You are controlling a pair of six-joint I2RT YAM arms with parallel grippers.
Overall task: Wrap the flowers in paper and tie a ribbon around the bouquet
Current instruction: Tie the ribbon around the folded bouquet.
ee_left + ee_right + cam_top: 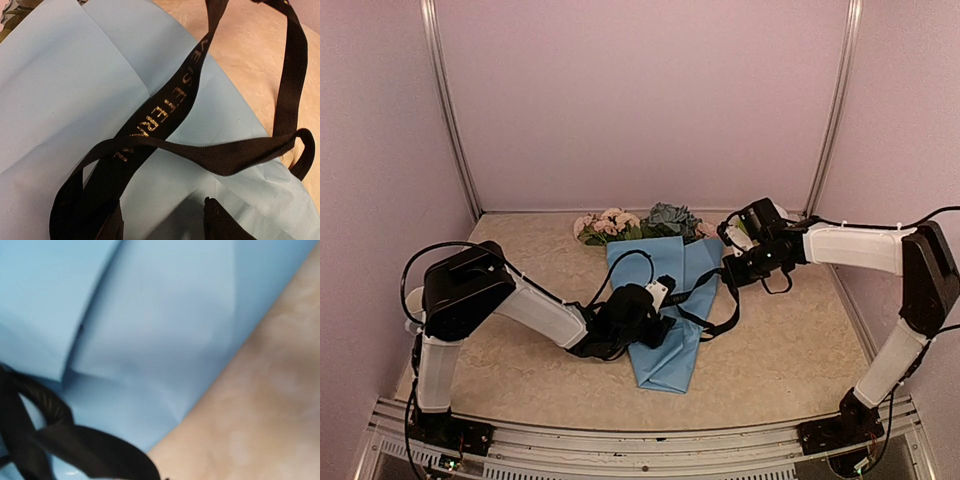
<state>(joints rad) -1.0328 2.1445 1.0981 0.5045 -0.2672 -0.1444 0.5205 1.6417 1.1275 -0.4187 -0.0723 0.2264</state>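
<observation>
While the left gripper (162, 212) sits with jaws apart right over the paper (75, 100), ribbon (165, 107) looping past its 9 o'clock side, the right gripper (733, 268) looks pinched shut on the ribbon at the paper's 2 o'clock edge, with the flowers (620, 225) sticking out at 12 o'clock on the table (790, 340).

Light blue paper (670, 330), black gold-lettered ribbon (165, 107), pink, blue-grey flowers (640, 223)
</observation>
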